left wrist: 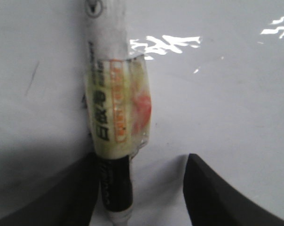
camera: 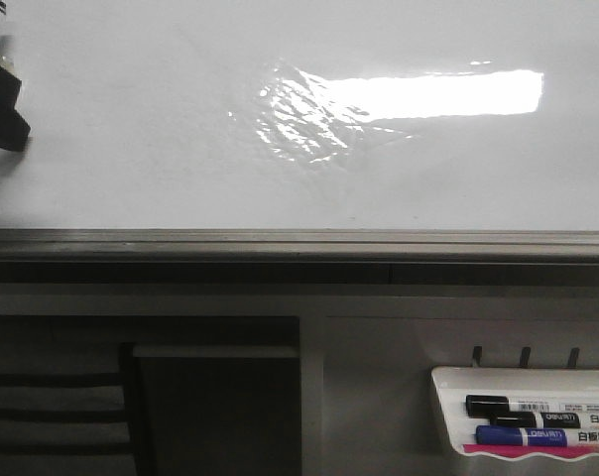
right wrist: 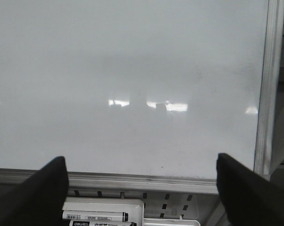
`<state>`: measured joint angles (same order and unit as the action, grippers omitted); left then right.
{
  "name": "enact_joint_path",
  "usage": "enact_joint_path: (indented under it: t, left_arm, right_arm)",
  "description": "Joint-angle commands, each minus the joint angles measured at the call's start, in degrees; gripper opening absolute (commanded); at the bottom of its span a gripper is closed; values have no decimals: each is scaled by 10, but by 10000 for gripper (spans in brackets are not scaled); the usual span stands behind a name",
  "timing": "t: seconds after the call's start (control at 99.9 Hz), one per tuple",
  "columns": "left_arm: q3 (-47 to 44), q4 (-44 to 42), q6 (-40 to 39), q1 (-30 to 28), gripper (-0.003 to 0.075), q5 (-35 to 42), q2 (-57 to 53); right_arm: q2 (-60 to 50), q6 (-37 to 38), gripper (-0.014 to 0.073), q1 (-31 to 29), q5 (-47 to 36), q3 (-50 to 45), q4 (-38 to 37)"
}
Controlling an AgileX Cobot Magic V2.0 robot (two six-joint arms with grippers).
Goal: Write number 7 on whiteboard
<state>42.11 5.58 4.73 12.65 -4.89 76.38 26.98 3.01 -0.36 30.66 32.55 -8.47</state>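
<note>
The whiteboard (camera: pixel 161 129) fills the upper half of the front view, glossy white with a bright light reflection and a grey frame edge (camera: pixel 299 243). My left gripper (camera: pixel 2 109) is at its far upper left. In the left wrist view my left gripper (left wrist: pixel 142 157) has its fingers wide apart. A taped white-and-black marker (left wrist: pixel 114 113) lies along one finger (left wrist: pixel 62 197), clear of the other, and points at the board. A faint thin slanted stroke (left wrist: pixel 35 75), possibly the number 7, shows beside the marker. My right gripper (right wrist: pixel 141 157) is open and empty, facing the whiteboard (right wrist: pixel 132 70) near its lower edge.
A white marker tray (camera: pixel 448 416) hangs below the board at the right, holding black and blue markers (camera: pixel 523 421). The same tray (right wrist: pixel 137 203) shows below the right gripper. The board's right frame (right wrist: pixel 264 94) runs upright. A dark shelf opening (camera: pixel 210 416) sits below left.
</note>
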Motion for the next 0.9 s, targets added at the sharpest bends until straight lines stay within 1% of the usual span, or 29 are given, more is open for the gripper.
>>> enact_joint_path:
  t: [0.0,0.06,0.11,0.28,0.441,0.581,0.671,0.741,0.781,0.831,0.891]
  left_arm:
    - [20,1,-5,4,365,45,-5]
    - [22,1,-5,4,356,49,-2]
    - [22,1,-5,4,323,49,-2]
    - [22,0,-5,4,155,49,-2]
    - [22,0,-5,4,44,49,-2]
    - [23,0,-5,4,-20,41,-5]
    - [23,0,-5,4,-20,30,-12]
    - [32,0,-5,7,-20,-1,-26]
    - [43,-1,-5,11,-20,-35,-34]
    - [61,-7,-1,20,-20,-84,-44]
    - [90,-9,24,34,-20,-162,-50]
  right_arm:
    - [8,-1,576,-3,-44,20,-4]
    - [8,-1,576,-3,-44,20,-4]
    - [8,-1,576,-3,-44,20,-4]
    - [8,-1,576,-3,-44,20,-4]
    - [8,-1,576,-3,-44,20,-4]
    - [9,-1,576,-3,-44,22,2]
    - [13,-1,576,-3,-14,42,24]
    - [25,-1,575,-3,31,70,44]
    - [35,-1,575,-3,60,85,50]
    - [50,-8,575,-3,95,106,61]
    - [74,-33,575,-3,134,134,85]
